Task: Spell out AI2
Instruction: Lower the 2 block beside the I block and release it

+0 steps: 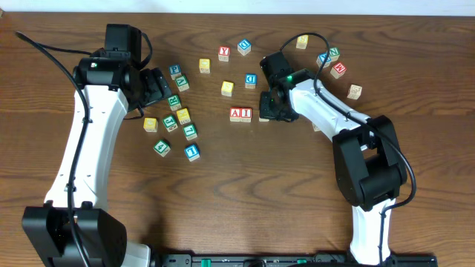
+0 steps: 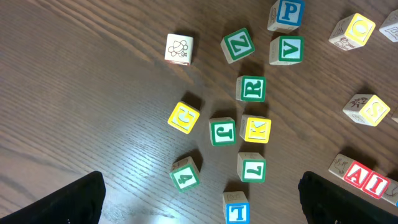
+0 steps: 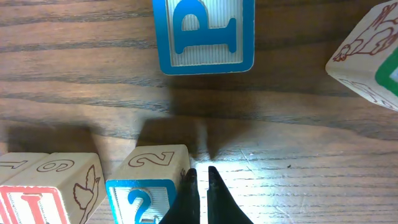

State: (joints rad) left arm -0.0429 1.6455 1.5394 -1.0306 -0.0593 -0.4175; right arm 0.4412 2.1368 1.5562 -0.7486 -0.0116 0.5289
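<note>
The red "A" cube (image 1: 236, 114) and red "I" cube (image 1: 246, 114) sit side by side at the table's middle; they also show in the left wrist view, A (image 2: 356, 175) and I (image 2: 378, 185). In the right wrist view the blue "2" cube (image 3: 146, 196) stands just right of the "I" cube (image 3: 31, 205), with a narrow gap between them. My right gripper (image 3: 202, 180) is shut and empty, its fingertips against the right side of the "2" cube; overhead it (image 1: 269, 110) covers that cube. My left gripper (image 2: 202, 199) is open and empty above the left cluster (image 1: 156, 87).
A blue "P" cube (image 3: 205, 34) lies just beyond the right gripper. Several green and yellow cubes cluster under the left gripper, around a green "J" cube (image 2: 222, 131). The blue "1" cube (image 1: 192, 152) and red "Y" cube (image 1: 223, 53) lie apart. More cubes sit at the back right (image 1: 338, 70).
</note>
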